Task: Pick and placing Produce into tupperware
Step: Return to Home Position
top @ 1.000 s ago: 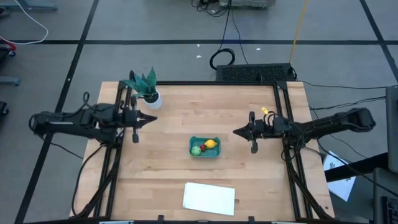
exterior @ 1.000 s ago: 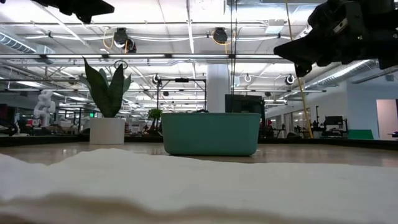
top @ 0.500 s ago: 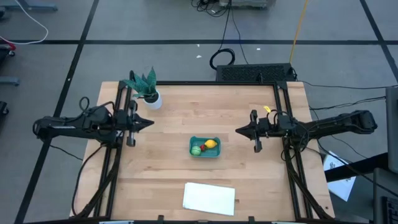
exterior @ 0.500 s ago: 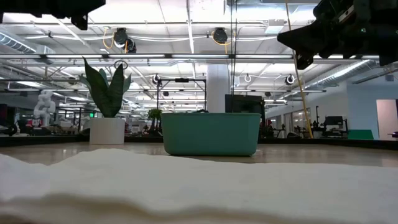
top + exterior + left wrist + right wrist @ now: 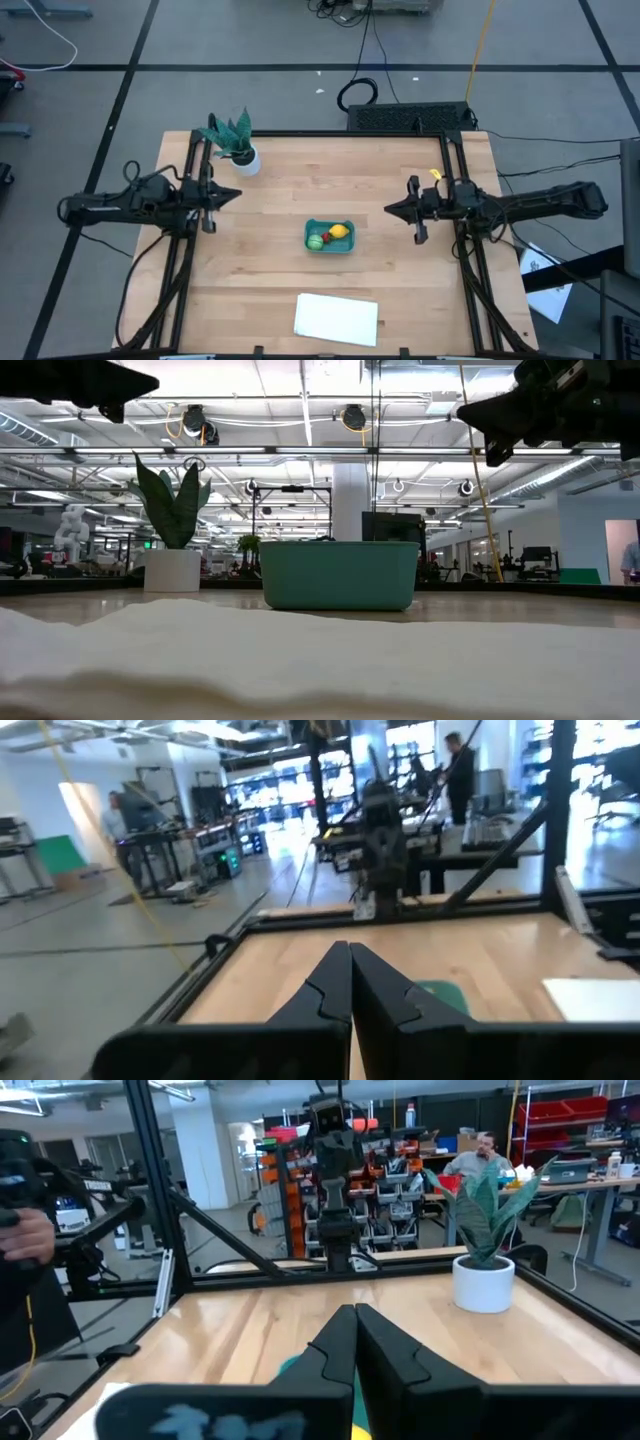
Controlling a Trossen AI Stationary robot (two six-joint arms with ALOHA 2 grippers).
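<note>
Evidently, from above, the filling is judged done: the green piece [image 5: 316, 240], the red piece [image 5: 326, 237] and the lemon [image 5: 340, 233] are all seen inside the container [image 5: 309, 226], near the middle of the surface [image 5: 280, 280]. The left claw [image 5: 233, 194] is held well apart from it on one side, near the potted plant [image 5: 236, 140], and the right claw [image 5: 391, 210] well apart on the other. A white sheet [image 5: 337, 318] lies toward the front edge. What remains is judged to be the retreat to rest. This is best made by drawing each arm straight back along its own line, so that nothing is swept across the middle.

At surface level, both claws are seen high above the container [image 5: 339, 574], so no height need be added. Height should be shed only once each arm is over its own side, with the left arm kept wide of the plant's leaves.

Through the left wrist camera, the fingers [image 5: 325, 995] are shown pressed together with nothing between them.

Through the right wrist camera, the fingers [image 5: 385, 1355] are likewise shown clenched and empty. A person [image 5: 22, 1270] is seen close beside the frame, so a slow, smooth retreat is advised.
</note>
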